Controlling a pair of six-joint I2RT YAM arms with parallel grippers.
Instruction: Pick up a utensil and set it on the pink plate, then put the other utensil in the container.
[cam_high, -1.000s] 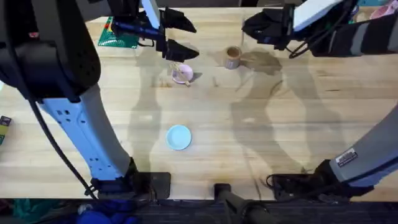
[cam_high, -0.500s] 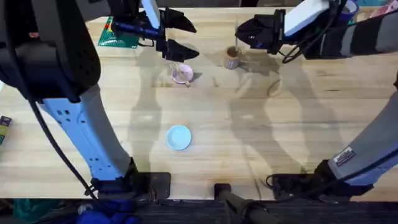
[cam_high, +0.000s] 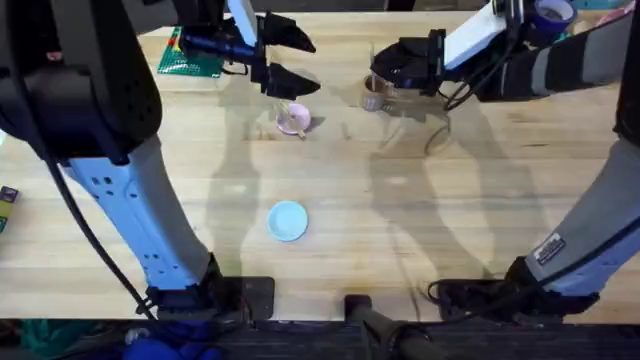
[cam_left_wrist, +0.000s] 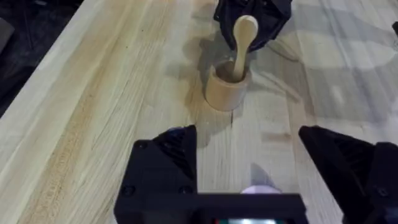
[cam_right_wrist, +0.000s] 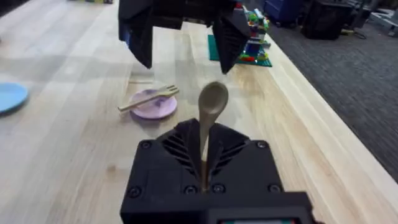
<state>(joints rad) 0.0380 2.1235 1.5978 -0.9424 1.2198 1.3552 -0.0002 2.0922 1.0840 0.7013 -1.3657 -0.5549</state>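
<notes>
Wooden spoon held upright by the closed right gripper, handle down in the wooden cup. Fork lies across the pink plate, at 9 o'clock of the cup. Left gripper open above the plate.

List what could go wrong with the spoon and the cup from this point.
The right gripper grips the spoon by its handle, low end in the cup. A tilted release could tip the light cup. The fork overhangs the pink plate under the open left gripper; a bump could knock it off.
</notes>
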